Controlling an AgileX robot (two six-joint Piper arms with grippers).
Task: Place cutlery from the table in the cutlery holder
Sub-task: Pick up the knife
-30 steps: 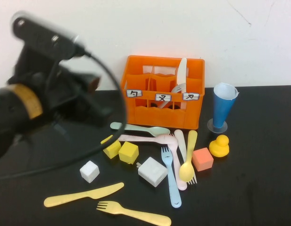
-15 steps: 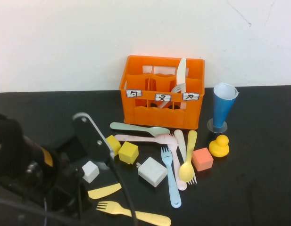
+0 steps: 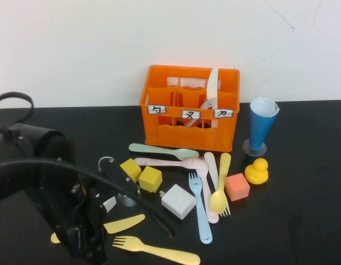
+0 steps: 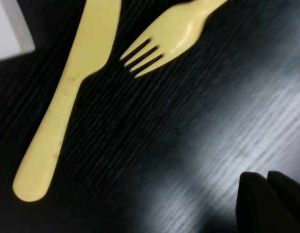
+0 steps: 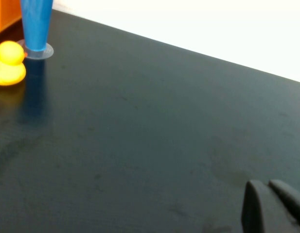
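The orange cutlery holder stands at the back with a white knife and a fork in it. Loose cutlery lies in front of it: a mint spoon, a pink spoon, a light blue fork and a yellow spoon. A yellow knife and a yellow fork lie at the front. My left arm hangs low over the knife's handle. In the left wrist view the left gripper is shut and empty, beside the knife and fork. My right gripper is shut and empty over bare table.
Two yellow foam cubes, a white plug adapter and an orange cube lie among the cutlery. A yellow duck and a blue cup stand right of the holder. A white cube is partly hidden by my left arm.
My left arm has swung down from the upper left to the table's front left, and now covers the yellow knife's handle and part of the small white cube.
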